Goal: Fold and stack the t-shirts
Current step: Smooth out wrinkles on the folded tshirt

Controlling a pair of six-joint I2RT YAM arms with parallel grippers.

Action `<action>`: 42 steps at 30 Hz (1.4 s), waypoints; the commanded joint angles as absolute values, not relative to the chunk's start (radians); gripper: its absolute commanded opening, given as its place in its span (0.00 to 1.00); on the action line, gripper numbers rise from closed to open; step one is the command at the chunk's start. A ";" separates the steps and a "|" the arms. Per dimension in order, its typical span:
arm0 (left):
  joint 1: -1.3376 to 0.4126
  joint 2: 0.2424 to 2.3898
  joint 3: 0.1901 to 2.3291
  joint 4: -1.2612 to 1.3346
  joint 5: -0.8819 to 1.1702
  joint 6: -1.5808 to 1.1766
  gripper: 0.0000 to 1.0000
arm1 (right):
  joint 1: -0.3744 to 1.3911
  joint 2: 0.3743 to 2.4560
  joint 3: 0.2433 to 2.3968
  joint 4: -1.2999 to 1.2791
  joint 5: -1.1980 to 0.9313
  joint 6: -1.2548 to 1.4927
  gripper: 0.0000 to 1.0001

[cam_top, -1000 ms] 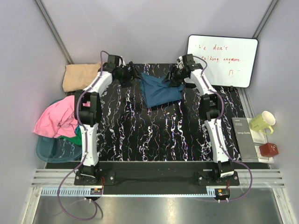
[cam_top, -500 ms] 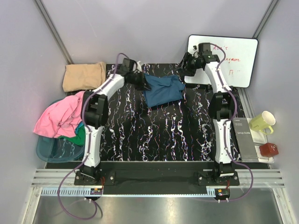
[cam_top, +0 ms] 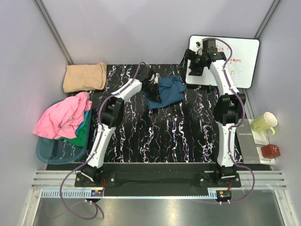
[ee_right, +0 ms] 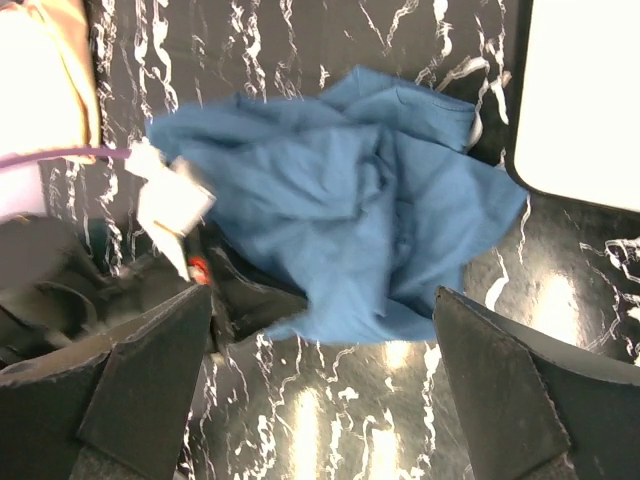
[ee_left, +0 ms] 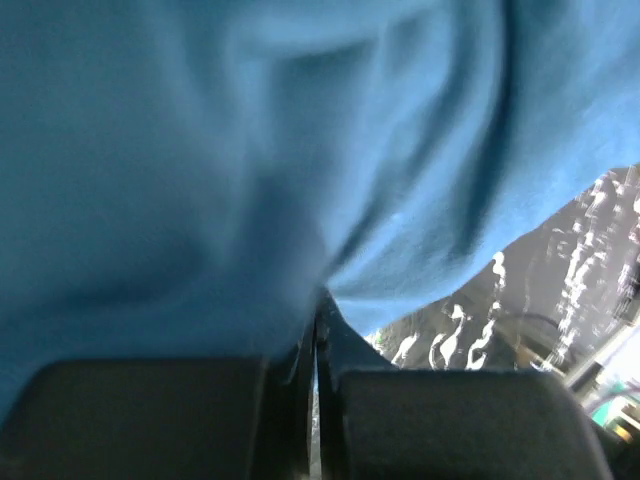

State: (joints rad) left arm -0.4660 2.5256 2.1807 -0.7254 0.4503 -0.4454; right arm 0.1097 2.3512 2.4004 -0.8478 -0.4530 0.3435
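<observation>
A crumpled teal-blue t-shirt (cam_top: 168, 91) lies at the back middle of the black marbled mat (cam_top: 155, 136). My left gripper (cam_top: 153, 88) is at its left edge, shut on the cloth. In the left wrist view the blue shirt (ee_left: 250, 150) fills the frame and runs into the closed tips of the left gripper (ee_left: 316, 335). My right gripper (cam_top: 194, 64) hangs open above the shirt's right side, by the whiteboard. The right wrist view looks down on the shirt (ee_right: 350, 220) between its spread fingers (ee_right: 150, 370), holding nothing. A folded tan t-shirt (cam_top: 85, 76) lies at the back left.
A pink t-shirt (cam_top: 61, 117) and a green one (cam_top: 83, 135) hang over a teal basket (cam_top: 49, 151) at the left. A whiteboard (cam_top: 237, 60) leans at the back right. A yellow mug (cam_top: 263, 123), a booklet (cam_top: 248, 139) and a red object (cam_top: 271, 150) sit at the right edge.
The left gripper moved rightward and down to the shirt's left edge and shut on it. The right gripper let go, opened wide and rose back toward the whiteboard.
</observation>
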 commanded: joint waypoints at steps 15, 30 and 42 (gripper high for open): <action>-0.592 2.071 1.525 -0.851 0.370 -0.261 0.00 | 0.109 2.200 2.197 -0.879 -0.529 0.285 1.00; -0.540 1.664 1.557 -0.853 0.139 -0.359 0.99 | 0.265 1.816 1.599 -0.839 -0.568 0.264 0.92; -0.330 1.861 1.540 -0.781 0.408 -0.354 0.99 | 0.345 1.813 1.391 -0.724 -0.517 0.345 0.49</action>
State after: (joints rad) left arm -0.3447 1.8194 1.5356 -0.8253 0.2966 -0.3634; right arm 0.3531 1.8290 1.3808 -0.7795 -0.5793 0.3344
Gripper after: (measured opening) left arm 0.987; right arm 0.494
